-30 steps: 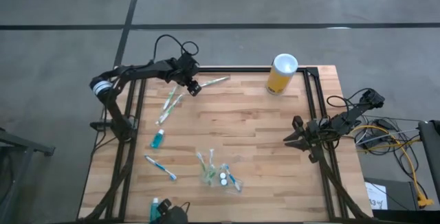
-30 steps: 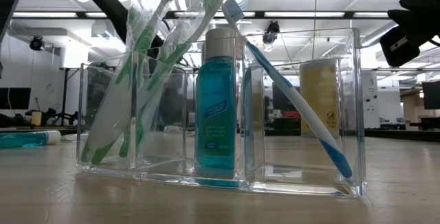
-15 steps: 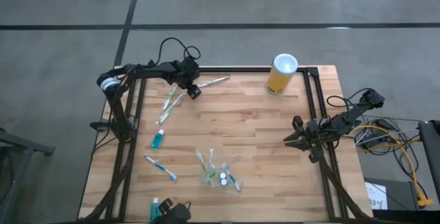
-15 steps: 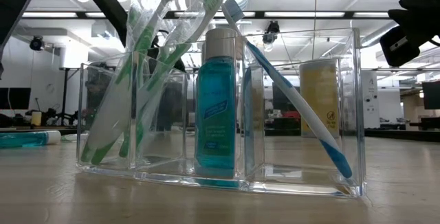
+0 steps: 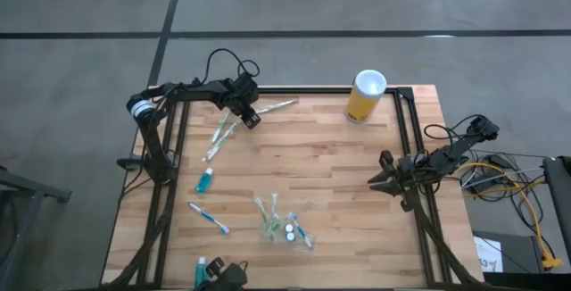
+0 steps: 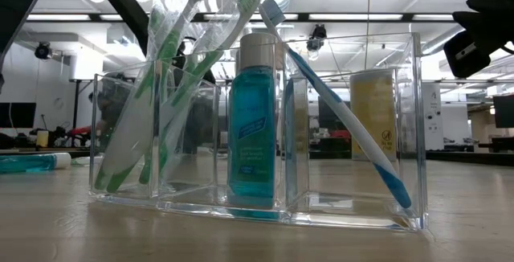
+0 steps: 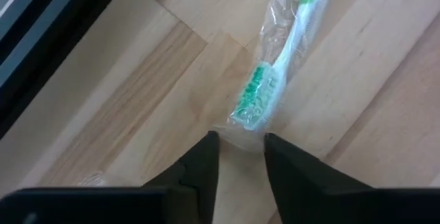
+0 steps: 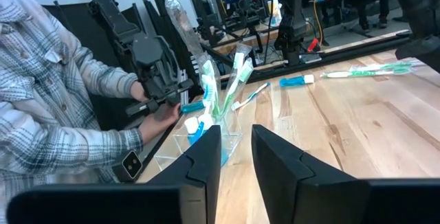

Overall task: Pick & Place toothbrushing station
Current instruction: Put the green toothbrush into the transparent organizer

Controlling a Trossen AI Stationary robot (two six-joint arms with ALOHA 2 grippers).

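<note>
Left end effector (image 5: 252, 117): low over the far left part of the tabletop (image 5: 321, 175), its arm reaching in from the left edge with the elbow out past the frame; in the left wrist view the two dark fingers (image 7: 203, 162) stand a little apart on either side of the near tip of a clear wrapper, and whether they pinch it cannot be told.
Wrapped toothbrush (image 7: 278, 73): white-green, lying flat straight ahead of the left end effector, long axis running away from the fingers toward the right edge, green bristle head at the near end (the wrapper tip sits in the gap between the fingers).
Other loose brushes: a white-green pair (image 5: 219, 137) just beside the left end effector on its near side, lying on a slant; a white-blue one (image 5: 208, 218) well apart, toward the near left.
Teal tube (image 5: 204, 180): flat on the tabletop, between those brushes.
Clear station (image 6: 257, 125): near the front edge, well apart from both arms, holding green brushes upright-tilted in one compartment, a teal bottle in the middle, a blue brush leaning in another.
Right end effector (image 5: 378, 178): waiting at the right edge of the tabletop, fingers slightly apart, gripping nothing.
Yellow cylinder (image 5: 365, 96): far right corner, upright.
</note>
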